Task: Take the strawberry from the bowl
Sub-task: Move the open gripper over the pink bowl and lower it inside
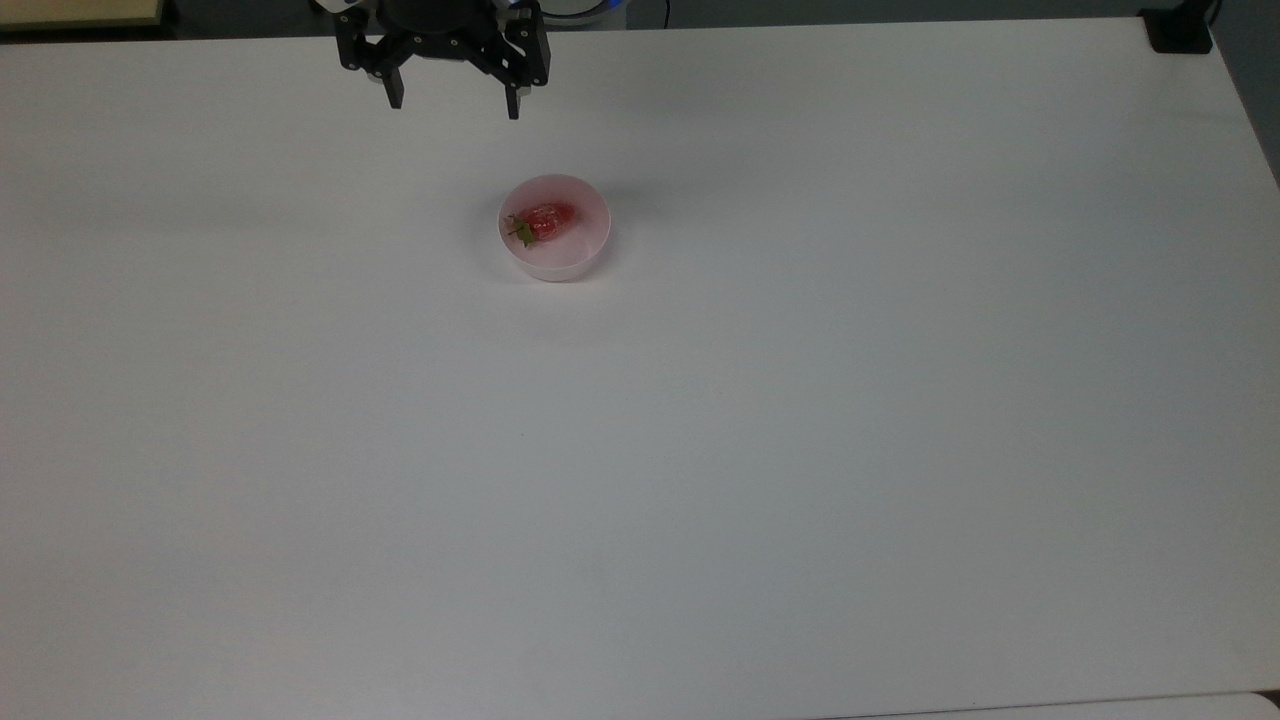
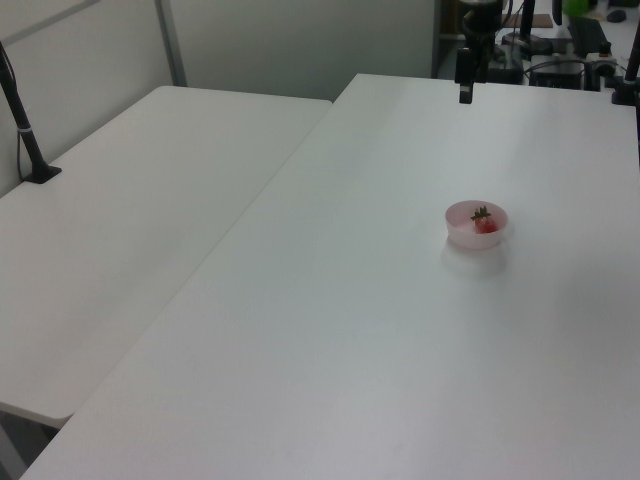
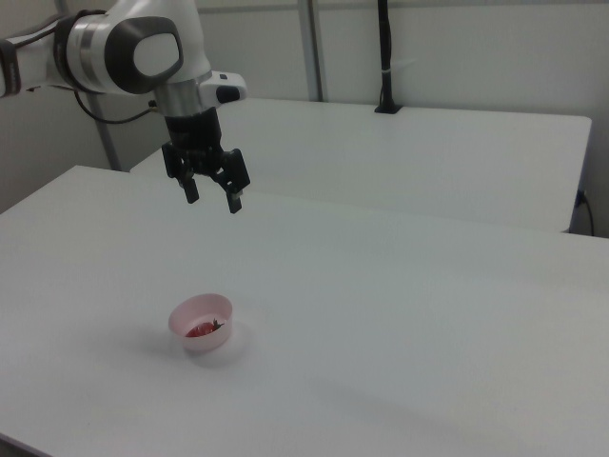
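Note:
A small pale pink bowl (image 1: 555,240) stands on the white table (image 1: 700,450). Inside it lies a glossy red strawberry (image 1: 545,220), its green cap pointing to the top view's left. My gripper (image 1: 455,106) hangs high above the table near the far edge, open, with nothing between its black fingers. It is apart from the bowl, up and to the top view's left of it. The right view has the gripper (image 3: 213,202) well above the bowl (image 3: 202,327) and strawberry (image 3: 200,330). The left view puts the bowl (image 2: 477,226), strawberry (image 2: 485,221) and gripper (image 2: 466,92) at the right.
A second white table (image 2: 130,230) adjoins along the left view's left side, with a black post (image 2: 25,125) clamped on it. A black clamp (image 1: 1178,30) sits at the top view's upper right corner. Equipment (image 2: 560,50) stands behind the arm.

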Available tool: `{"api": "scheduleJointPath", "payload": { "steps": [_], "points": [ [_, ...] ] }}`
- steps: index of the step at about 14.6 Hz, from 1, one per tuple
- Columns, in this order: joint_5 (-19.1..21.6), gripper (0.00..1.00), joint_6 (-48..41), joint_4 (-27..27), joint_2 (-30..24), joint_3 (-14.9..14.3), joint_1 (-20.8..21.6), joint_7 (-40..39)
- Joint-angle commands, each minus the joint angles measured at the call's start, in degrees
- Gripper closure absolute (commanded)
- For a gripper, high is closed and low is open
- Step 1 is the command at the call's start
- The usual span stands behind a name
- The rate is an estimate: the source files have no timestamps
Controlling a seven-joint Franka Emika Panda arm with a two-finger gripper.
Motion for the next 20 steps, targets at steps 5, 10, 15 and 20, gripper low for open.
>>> {"api": "scheduleJointPath", "payload": {
  "steps": [5,10,15,20],
  "points": [
    [-0.5,0.00,-1.1,-0.5,0.0,0.0,0.6,-2.0],
    [-0.5,0.00,-2.4,-0.5,0.5,-0.1,1.9,-4.5],
    [-2.3,0.07,-1.5,-4.6,3.9,-1.6,9.2,-17.3],
    [-6.6,0.16,8.0,-11.9,7.7,-2.4,13.5,-24.0]
  ]
}}
